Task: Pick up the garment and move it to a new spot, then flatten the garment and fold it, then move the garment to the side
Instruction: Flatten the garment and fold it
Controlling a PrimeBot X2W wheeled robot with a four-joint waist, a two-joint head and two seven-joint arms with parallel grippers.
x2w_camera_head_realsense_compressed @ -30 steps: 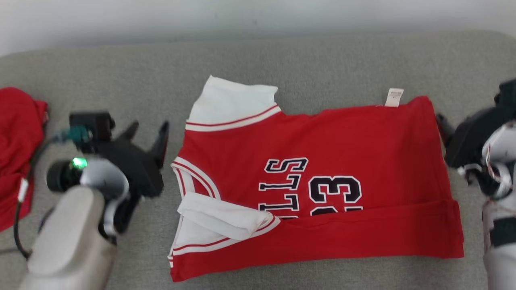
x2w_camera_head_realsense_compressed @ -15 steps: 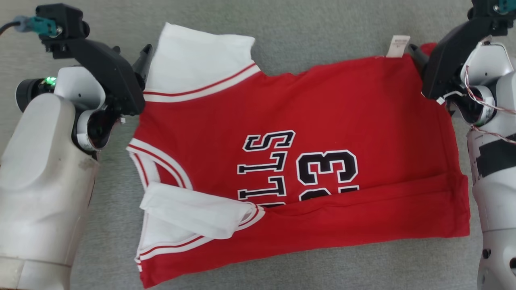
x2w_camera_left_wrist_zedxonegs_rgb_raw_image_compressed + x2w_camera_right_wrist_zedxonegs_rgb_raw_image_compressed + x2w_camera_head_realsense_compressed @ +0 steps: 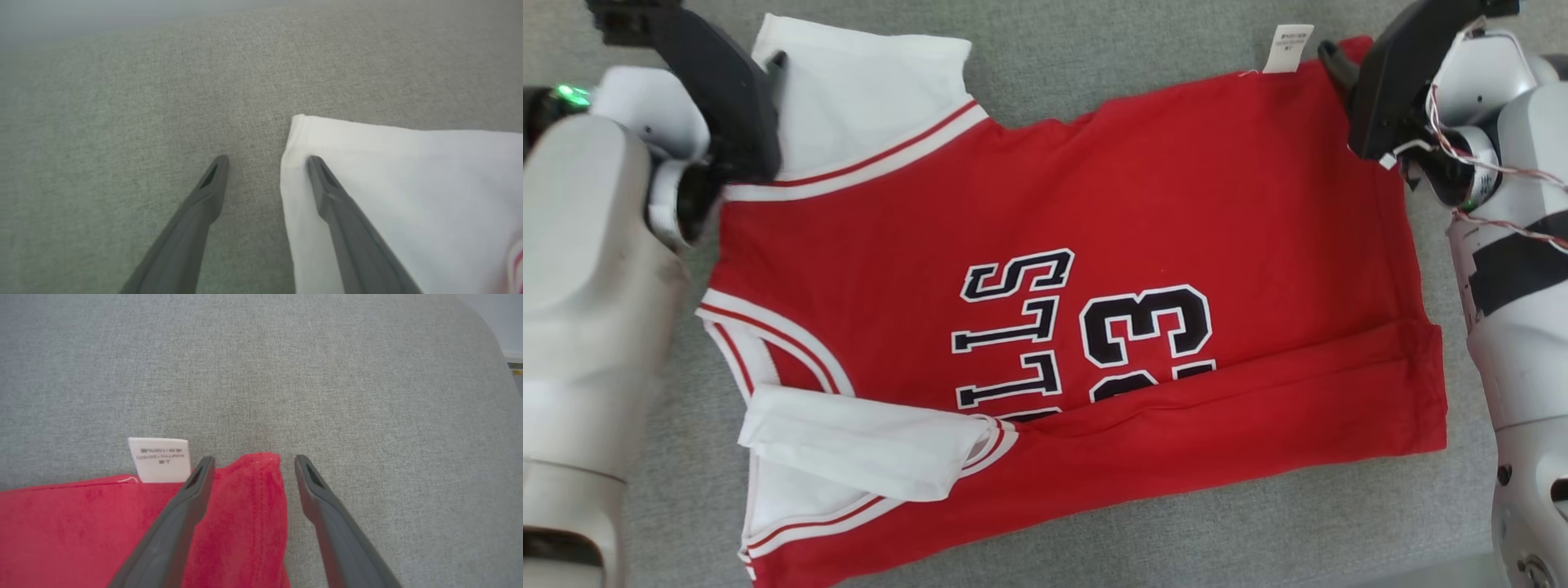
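In the head view, the soft red and white garment (image 3: 1094,204) is seen flat on the grey woven bench (image 3: 1094,49), long side left to right. In the left wrist view, the left gripper (image 3: 267,161) is seen spread over its white far corner. In the right wrist view, the right gripper (image 3: 253,459) is seen spread around its red far corner.

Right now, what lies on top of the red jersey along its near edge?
A folded-over red flap of the jersey and a folded white sleeve lie there. The flap hides part of the number and lettering.
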